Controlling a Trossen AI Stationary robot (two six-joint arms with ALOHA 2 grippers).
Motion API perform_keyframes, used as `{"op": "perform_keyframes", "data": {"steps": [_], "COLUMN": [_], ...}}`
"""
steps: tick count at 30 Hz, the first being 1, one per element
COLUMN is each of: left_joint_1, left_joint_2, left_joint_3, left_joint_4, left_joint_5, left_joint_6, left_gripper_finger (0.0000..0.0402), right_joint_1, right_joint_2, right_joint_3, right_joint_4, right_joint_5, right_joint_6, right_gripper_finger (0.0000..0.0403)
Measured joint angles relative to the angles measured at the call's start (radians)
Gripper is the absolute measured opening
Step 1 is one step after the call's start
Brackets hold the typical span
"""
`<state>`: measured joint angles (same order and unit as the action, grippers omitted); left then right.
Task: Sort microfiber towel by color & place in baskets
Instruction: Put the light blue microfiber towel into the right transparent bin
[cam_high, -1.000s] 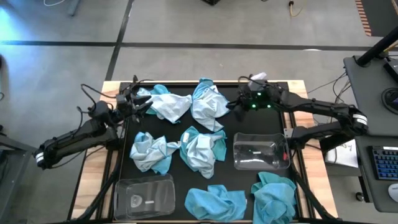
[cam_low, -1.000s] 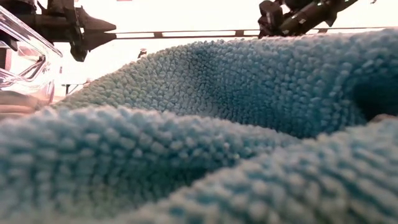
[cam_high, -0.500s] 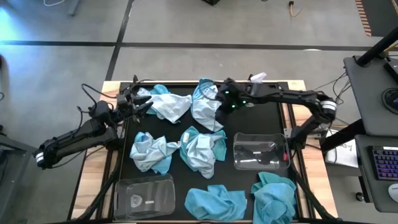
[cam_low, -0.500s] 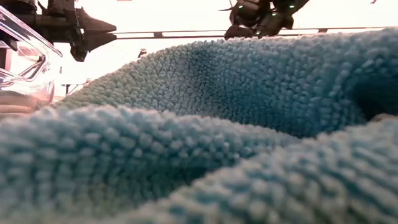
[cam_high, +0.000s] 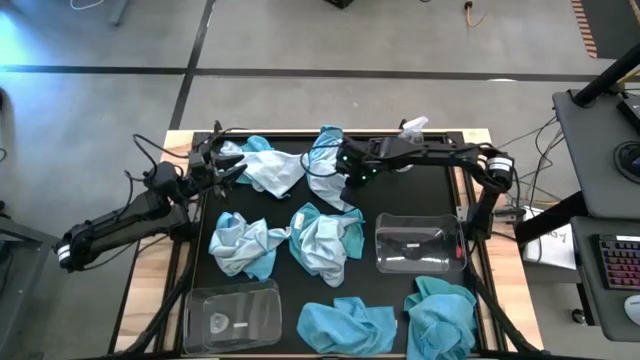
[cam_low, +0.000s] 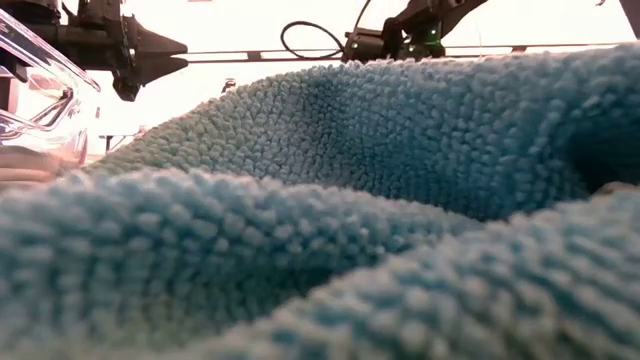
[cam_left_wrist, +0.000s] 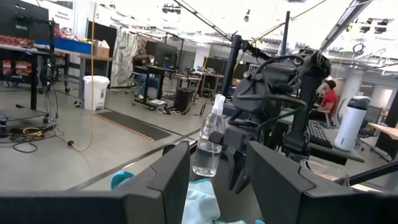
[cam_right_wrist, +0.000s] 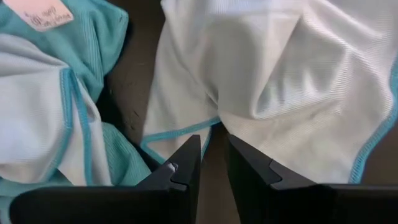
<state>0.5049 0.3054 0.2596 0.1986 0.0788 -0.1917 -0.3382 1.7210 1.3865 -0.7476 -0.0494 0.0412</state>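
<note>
Several microfiber towels lie crumpled on the black mat (cam_high: 400, 200). A pale one (cam_high: 328, 172) lies at the far middle and another pale one (cam_high: 270, 170) to its left. Mixed heaps (cam_high: 243, 243) (cam_high: 325, 238) sit mid-table, and turquoise ones (cam_high: 348, 325) (cam_high: 440, 315) lie at the near edge. Two clear baskets (cam_high: 420, 243) (cam_high: 232, 315) stand at mid-right and near left. My right gripper (cam_right_wrist: 211, 158) points steeply down over the far-middle pale towel's turquoise-stitched edge (cam_right_wrist: 186, 134), narrowly open and holding nothing. My left gripper (cam_left_wrist: 217, 180) hovers open at the far left.
A small clear spray bottle (cam_high: 413, 127) stands at the far right of the mat, also showing in the left wrist view as a bottle (cam_left_wrist: 208, 146). Cables trail off the table's far left corner (cam_high: 150, 160). A turquoise towel (cam_low: 350, 200) fills the low view.
My right gripper has shifted slightly toward the table's left, sinking and tipping from nearly level to steeply downward. It now hangs over the far-middle pale towel. The towels have not moved.
</note>
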Motion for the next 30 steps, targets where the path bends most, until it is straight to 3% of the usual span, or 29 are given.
{"op": "perform_keyframes", "data": {"steps": [8, 20, 27, 30], "left_joint_1": [0.0, 0.0, 0.0, 0.0], "left_joint_2": [0.0, 0.0, 0.0, 0.0], "left_joint_3": [0.0, 0.0, 0.0, 0.0], "left_joint_4": [0.0, -0.024, -0.043, -0.049], "left_joint_5": [0.0, 0.0, 0.0, 0.0], "left_joint_6": [0.0, 0.026, 0.029, 0.045], "left_gripper_finger": [0.0144, 0.0144, 0.0144, 0.0144], "right_joint_1": [0.0, 0.0, 0.0, -0.001], "right_joint_2": [0.024, 0.031, 0.099, 0.135], "right_joint_3": [0.0, 0.0, 0.0, -0.001], "right_joint_4": [0.047, 0.127, 0.148, 0.153], "right_joint_5": [0.0, 0.006, 0.184, 0.209], "right_joint_6": [-0.054, -0.173, -0.187, -0.186], "right_gripper_finger": [0.007, 0.0122, 0.0125, 0.0125]}}
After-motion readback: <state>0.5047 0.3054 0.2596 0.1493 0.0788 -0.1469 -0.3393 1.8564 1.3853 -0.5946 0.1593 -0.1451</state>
